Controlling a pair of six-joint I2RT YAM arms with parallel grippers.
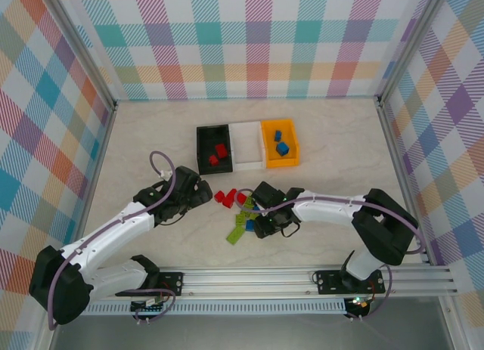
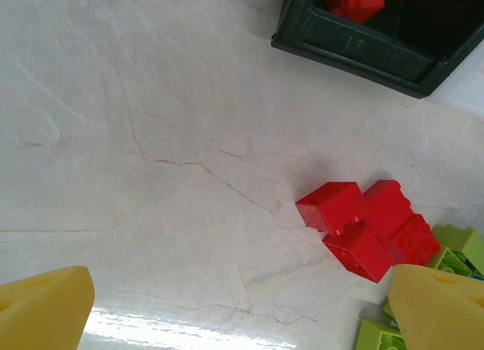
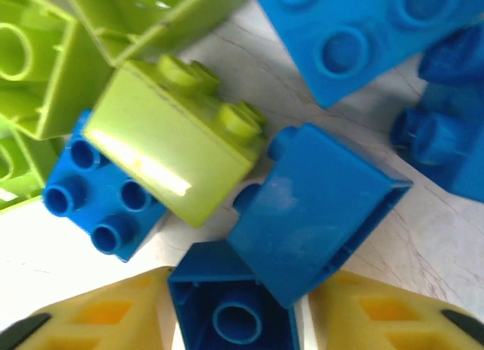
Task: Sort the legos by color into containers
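Observation:
A loose pile of legos point(image 1: 238, 210) lies on the table in front of three containers: a black bin point(image 1: 203, 150) with red bricks, a white bin point(image 1: 247, 144), and an orange bin point(image 1: 291, 155) with blue bricks. My right gripper point(image 1: 261, 218) is down in the pile. In the right wrist view its yellow fingers point(image 3: 98, 316) flank an upturned blue brick point(image 3: 227, 320), with thin pale slivers either side. A second blue brick point(image 3: 318, 214) leans across it. My left gripper point(image 1: 203, 193) is open wide over bare table, left of four red bricks point(image 2: 363, 221).
Lime bricks point(image 3: 170, 146) and more blue bricks point(image 3: 355, 25) crowd close around the right gripper point(image 3: 242, 293). The black bin's corner point(image 2: 355, 48) is just beyond the red bricks. Lime bricks point(image 2: 457, 248) lie beyond the left gripper's point(image 2: 242, 305) right finger point(image 2: 439, 305). Checked walls enclose the table.

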